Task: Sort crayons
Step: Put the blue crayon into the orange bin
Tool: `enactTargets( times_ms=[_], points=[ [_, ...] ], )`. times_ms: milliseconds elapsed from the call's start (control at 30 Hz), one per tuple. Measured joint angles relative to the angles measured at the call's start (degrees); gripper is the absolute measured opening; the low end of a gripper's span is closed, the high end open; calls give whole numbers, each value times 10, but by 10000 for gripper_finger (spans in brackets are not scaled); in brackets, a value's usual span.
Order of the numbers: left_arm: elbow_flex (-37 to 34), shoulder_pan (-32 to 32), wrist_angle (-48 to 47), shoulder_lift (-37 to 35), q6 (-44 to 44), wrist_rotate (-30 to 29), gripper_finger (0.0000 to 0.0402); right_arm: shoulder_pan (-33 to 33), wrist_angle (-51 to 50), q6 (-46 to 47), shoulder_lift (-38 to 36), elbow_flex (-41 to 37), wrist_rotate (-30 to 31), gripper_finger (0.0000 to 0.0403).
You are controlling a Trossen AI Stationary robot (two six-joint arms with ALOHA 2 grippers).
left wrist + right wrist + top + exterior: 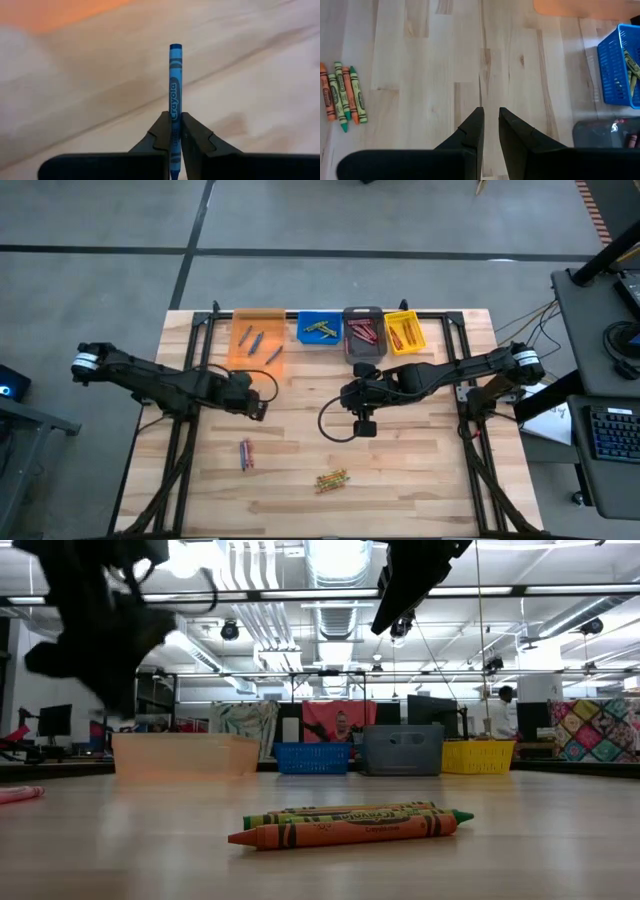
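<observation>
Your left gripper is clamped on a blue crayon, and you can see it clean in the left wrist view: a thin stick in a blue paper wrapper with the brand name printed along it, flat tip pointing away from the fingers. From above, that gripper sits over the left half of the table, just in front of the orange bin.

Your right gripper hangs over the middle of the table with its fingers a narrow gap apart and nothing between them.

Look at what's loose on the wood: a small bunch of green and orange crayons lying side by side near the front edge, wrappers on, and a couple of red and blue ones to their left.

Along the back, the orange bin holds a few blue sticks, the blue bin has green-yellow ones, the grey bin reds, the yellow bin orange ones.
</observation>
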Motion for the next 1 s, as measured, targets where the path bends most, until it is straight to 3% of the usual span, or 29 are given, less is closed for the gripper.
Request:
enactTargets(
  times_ms=[233, 333, 500, 633, 833, 1000],
  points=[
    [121, 28, -58, -2, 132, -80, 0, 0, 0, 6, 0, 0, 0, 48],
    [162, 70, -95, 2, 205, -118, 0, 0, 0, 13, 0, 0, 0, 48],
    [183, 178, -97, 3, 347, -123, 0, 0, 0, 19, 0, 0, 0, 48],
    [177, 296, -93, 3, 457, -106, 0, 0, 0, 19, 0, 0, 0, 48],
    [159, 467, -27, 22, 590, -24, 0, -2, 1, 18, 0, 0, 0, 48],
    [162, 546, 33, 83, 679, 8, 0, -10, 6, 13, 0, 0, 0, 48]
  ],
)
